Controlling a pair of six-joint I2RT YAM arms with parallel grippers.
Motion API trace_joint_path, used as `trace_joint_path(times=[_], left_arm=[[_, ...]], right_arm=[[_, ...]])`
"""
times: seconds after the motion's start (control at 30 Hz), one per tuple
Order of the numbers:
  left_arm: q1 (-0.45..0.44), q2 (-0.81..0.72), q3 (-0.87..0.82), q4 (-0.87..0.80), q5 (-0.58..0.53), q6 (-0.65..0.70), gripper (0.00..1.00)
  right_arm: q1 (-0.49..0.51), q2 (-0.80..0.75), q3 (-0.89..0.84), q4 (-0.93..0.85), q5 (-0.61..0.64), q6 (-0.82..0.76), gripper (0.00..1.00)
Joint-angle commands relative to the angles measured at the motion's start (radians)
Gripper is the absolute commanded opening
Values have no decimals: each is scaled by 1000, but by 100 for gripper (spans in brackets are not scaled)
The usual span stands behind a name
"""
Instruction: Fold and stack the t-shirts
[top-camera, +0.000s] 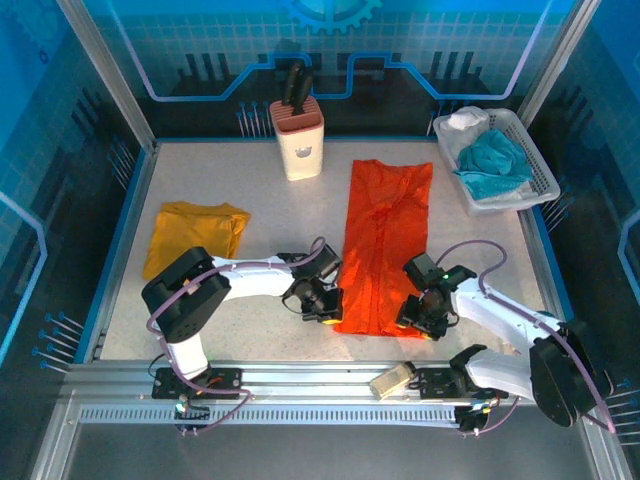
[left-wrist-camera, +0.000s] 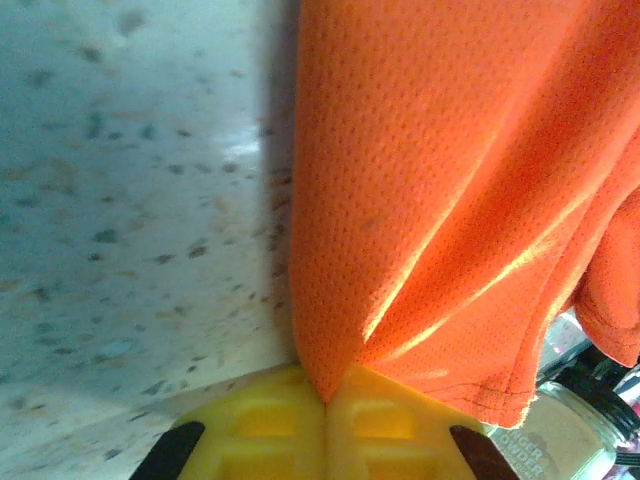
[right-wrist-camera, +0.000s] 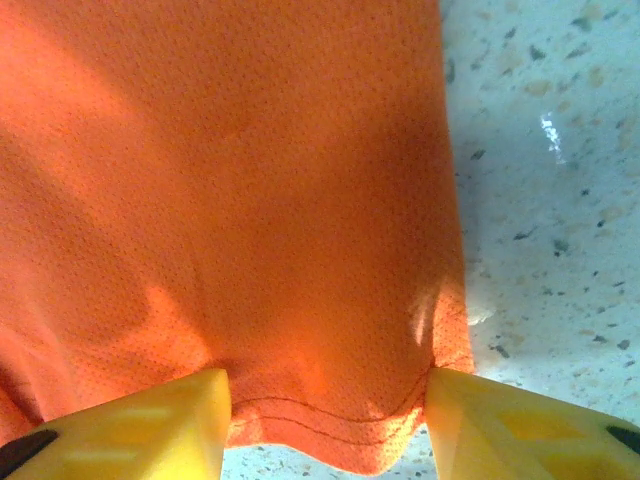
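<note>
Top external: I find the orange t-shirt flat on the speckled worktop, lying as a long strip whose long axis runs away from the arm bases. The mustard t-shirt lies folded well apart to the left. The left gripper sits at the strip's near-left corner and the right gripper at its near-right corner, so the far hem lies straight ahead of both. Left wrist: the yellow pads are closed tight, pinching a peak of thin perforated mesh. Right wrist: the jaws stand partly apart, straddling the stitched hem, gripping nothing yet. I judge the coming lift needs both corners held.
</note>
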Motion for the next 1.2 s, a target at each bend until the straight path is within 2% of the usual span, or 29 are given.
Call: trace_joint_path(times=[0.0,0.27,0.63,0.83,1.0,1.17], left_arm=[[25,-44,-38,-65,-27,31,0],[59,-78,-63,-76,-37,45,0],[67,-75,-70,-50,-14,41,0],[63,-76,-78,-17,-6,16,0],[54,-84,-87,-12,-13,3,0],[50,-136,-131,-8,-47,-36,0]], right_arm=[[20,-31,22,-33,10,47,55],[35,-70,-11,-33,19,78,59],[102,-25,-75,104,3,156,48],[109,-32,-117,166,5,185,36],[109,-31,-112,169,21,171,17],[109,-46,-77,110,40,136,3]])
